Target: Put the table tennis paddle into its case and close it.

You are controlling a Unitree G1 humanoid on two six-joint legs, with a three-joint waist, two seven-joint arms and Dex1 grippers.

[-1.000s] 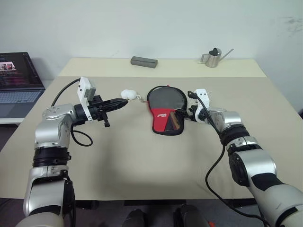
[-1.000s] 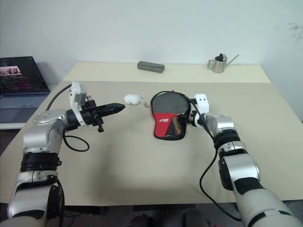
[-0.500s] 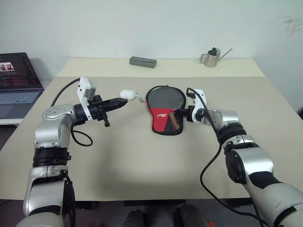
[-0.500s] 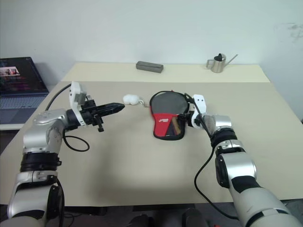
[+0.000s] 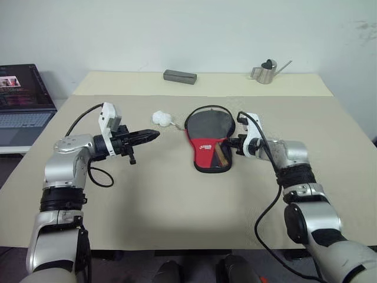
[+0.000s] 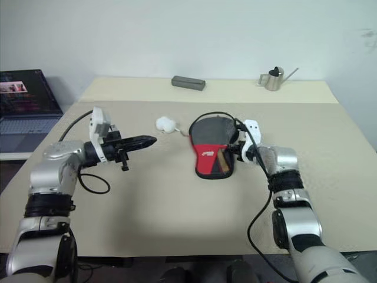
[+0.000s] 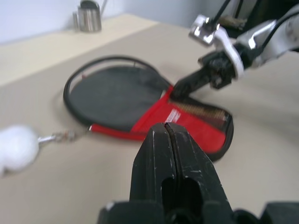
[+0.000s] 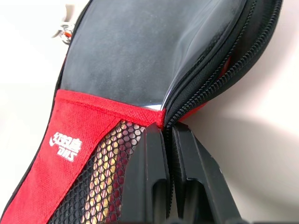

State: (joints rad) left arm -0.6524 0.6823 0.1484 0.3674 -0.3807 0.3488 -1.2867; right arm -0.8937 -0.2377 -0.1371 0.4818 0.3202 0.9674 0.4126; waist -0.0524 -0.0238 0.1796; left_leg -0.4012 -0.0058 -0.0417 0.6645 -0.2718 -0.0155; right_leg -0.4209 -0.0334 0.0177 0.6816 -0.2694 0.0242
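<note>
Across the middle of the room stretched a beige table (image 5: pixel 177 206), and nearly everything else sat on it. Beyond its left edge a laptop (image 5: pixel 23 94) stood open with its screen lit. Near the table's centre lay the case (image 5: pixel 210 137), its black rounded head toward the far side and its red lower part with the mesh pocket and white logo toward the robot; the zip along its right side gaped open around the head. Through the mesh showed the tan handle of the table tennis paddle (image 5: pixel 220 151), so the paddle sat inside the case, its head under the black cover. The right gripper (image 5: pixel 231 144) reached in from the right at the case's right edge, its fingers pressed together right where the red part met the open zip; whether they pinched the zip pull or the fabric could not be told. The left gripper (image 5: pixel 151 135) hovered above the table well to the left of the case, fingers together on nothing, pointing toward it. At the far edge rested a grey rectangular block (image 5: pixel 179 76) and, farther right, a small metal watering can (image 5: pixel 265 71). Just left of the case's head lay the white pom-pom (image 5: pixel 159 117), joined to it by a short chain.
</note>
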